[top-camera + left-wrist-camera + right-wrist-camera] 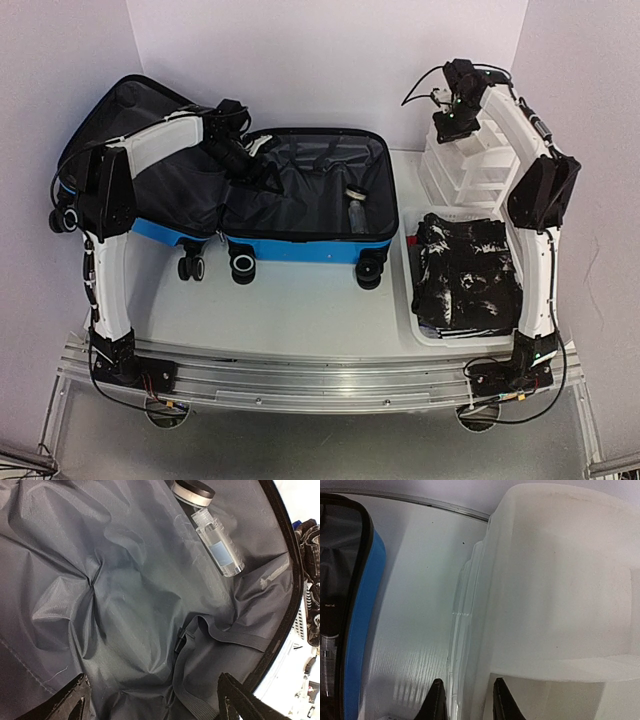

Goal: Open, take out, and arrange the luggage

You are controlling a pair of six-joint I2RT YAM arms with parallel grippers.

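Left wrist view: left gripper, fingers apart and empty, hangs inside the open luggage. Past the strap buckle, a clear bottle lies at upper right, long axis slanting upper-left to lower-right; a dark-lidded jar sits just beyond.

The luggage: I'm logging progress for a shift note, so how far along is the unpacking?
Done: the luggage lies open, and dark clothing sits in the white basket. In hand: the left gripper hovers open and empty over the lining; the right gripper straddles the drawer organizer's edge. Left: a clear bottle and a round jar lie inside, not yet taken out.
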